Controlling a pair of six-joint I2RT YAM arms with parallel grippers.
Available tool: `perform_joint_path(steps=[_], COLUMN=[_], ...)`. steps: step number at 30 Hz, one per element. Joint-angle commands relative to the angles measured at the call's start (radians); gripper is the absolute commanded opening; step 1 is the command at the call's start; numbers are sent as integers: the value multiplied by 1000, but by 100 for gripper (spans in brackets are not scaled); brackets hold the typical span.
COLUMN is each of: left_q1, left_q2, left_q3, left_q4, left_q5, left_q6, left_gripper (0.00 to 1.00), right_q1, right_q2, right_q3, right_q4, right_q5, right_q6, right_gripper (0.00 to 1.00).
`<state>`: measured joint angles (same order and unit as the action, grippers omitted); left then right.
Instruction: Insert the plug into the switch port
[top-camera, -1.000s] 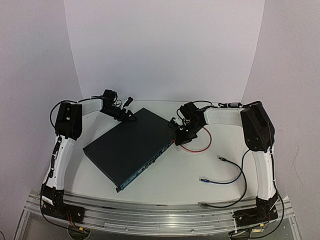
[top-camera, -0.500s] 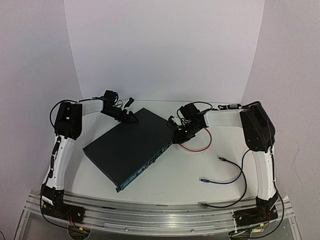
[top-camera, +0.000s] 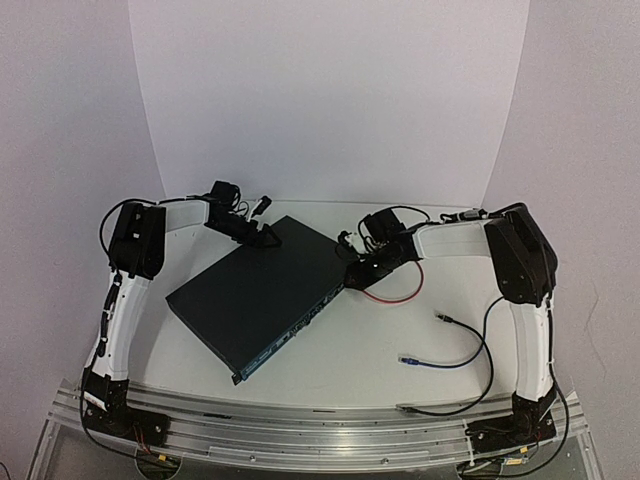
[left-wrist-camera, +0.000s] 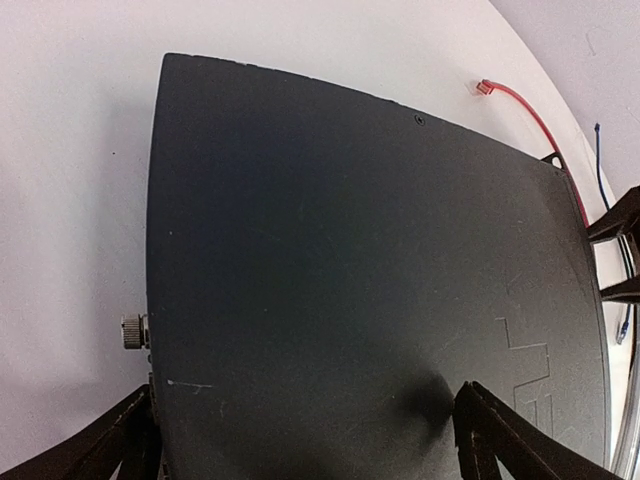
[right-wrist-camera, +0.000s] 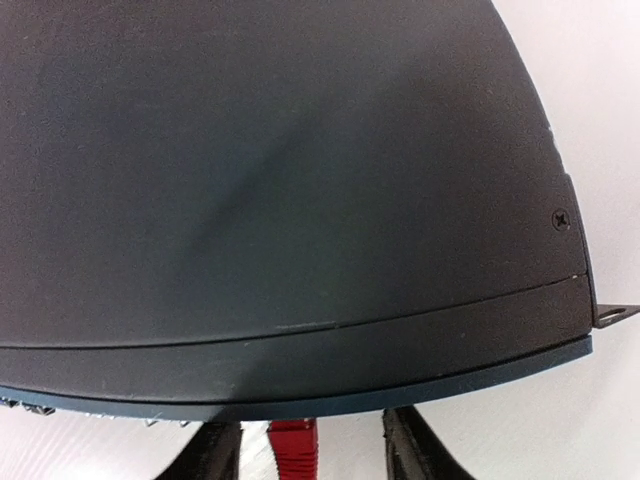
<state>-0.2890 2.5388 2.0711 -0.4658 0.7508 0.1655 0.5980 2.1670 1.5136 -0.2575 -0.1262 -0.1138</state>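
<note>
Switch (top-camera: 262, 292) lies diagonal mid-table. The red plug (right-wrist-camera: 292, 448) sits at its port face, loose between the right gripper's (top-camera: 355, 277) parted fingers (right-wrist-camera: 405, 455). Left gripper (left-wrist-camera: 300, 400) gapes over its corner. Looks seated; next, retreat straight.

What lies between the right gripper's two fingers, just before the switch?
A red plug lies there, its tip at the front edge of the switch, with a gap to each finger of the right gripper. The right wrist view shows this.
</note>
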Motion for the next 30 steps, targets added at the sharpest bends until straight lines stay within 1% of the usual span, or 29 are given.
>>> perform_joint_path(steps=[1,4,5,6,7,8,12,15,17,19,20,23,26,28,30], left_q1=[-87,-85,-85,-85,-85,-85,-85,-85,-86,-88,-88,-88,-88,-87,-88], left_q2=[-78,-118,-135,-155,-172,-194,-295,-416,-496,-585,-633,-720,-746,-746,-754], left_q3=[-34,-54,-65,-77,-89,-103,-194,-317,-424,-526,-565,-660,-683,-674,-672], left_q4=[14,54,75,94,110,132,222,312,382,435,448,453,402,365,356], left_q5=[68,37,24,17,13,2,-76,-110,-135,-171,-202,-324,-417,-436,-415], left_q6=[-44,-76,-90,-101,-115,-136,-238,-312,-372,-417,-432,-452,-434,-426,-432], left_gripper=[100,100,100,100,100,100,100,100,100,100,100,100,100,100,100], right_q1=[22,22,22,22,22,22,18,-11,-54,-106,-152,-234,-262,-282,-307], right_q2=[-166,-224,-243,-265,-293,-325,-446,-522,-574,-629,-649,-712,-743,-764,-767], right_q3=[-12,-35,-45,-58,-70,-87,-151,-185,-214,-253,-272,-337,-383,-417,-444], right_q4=[163,63,33,0,-22,-41,-138,-277,-358,-409,-441,-497,-555,-584,-618], right_q5=[-100,-123,-122,-121,-120,-111,-30,0,3,-13,-41,-92,-53,-62,-56], right_q6=[-52,-77,-75,-79,-79,-77,-73,-50,-20,43,74,141,159,172,178], right_gripper=[51,57,61,73,79,83,87,88,88,88,88,88,88,88,88])
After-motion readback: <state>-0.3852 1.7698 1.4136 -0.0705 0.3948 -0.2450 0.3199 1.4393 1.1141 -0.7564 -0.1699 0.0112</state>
